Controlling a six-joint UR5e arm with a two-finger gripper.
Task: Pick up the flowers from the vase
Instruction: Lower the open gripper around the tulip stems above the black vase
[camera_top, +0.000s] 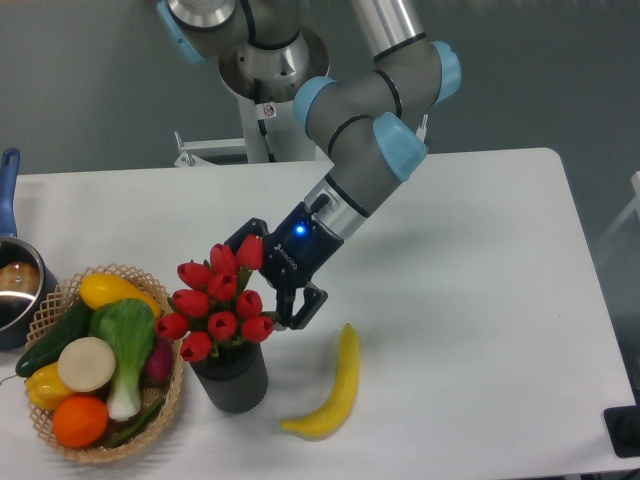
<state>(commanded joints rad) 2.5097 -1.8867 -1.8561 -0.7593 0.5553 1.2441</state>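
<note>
A grey robot arm with pale blue joint caps reaches down from the back of the white tabletop (480, 260), its black two-finger hand (268, 281) set against the right side of a bunch of red closed tulip buds with green leaves (220, 298). The fingers stand spread apart, one near the topmost bud and the other by the lowest bud on the right, and whether either touches the blooms cannot be told from this angle. A small blue light glows on the hand's body.

The bunch stands upright in a short dark grey ribbed cylindrical vase (232, 378) near the front of the tabletop, its stems hidden inside the round mouth. Just right of the vase lies a curved yellow banana (335, 388), apart from it and pointing toward the hand.

Left of the vase sits a woven wicker basket (174, 392) filled with produce: a yellow squash, a dark green cucumber, a green-leaved bok choy, a round cream-coloured piece, an orange and a dark pink vegetable tucked against the rim nearest the vase. At the far left edge a metal pot with a blue handle (10, 275) is partly cut off by the frame
</note>
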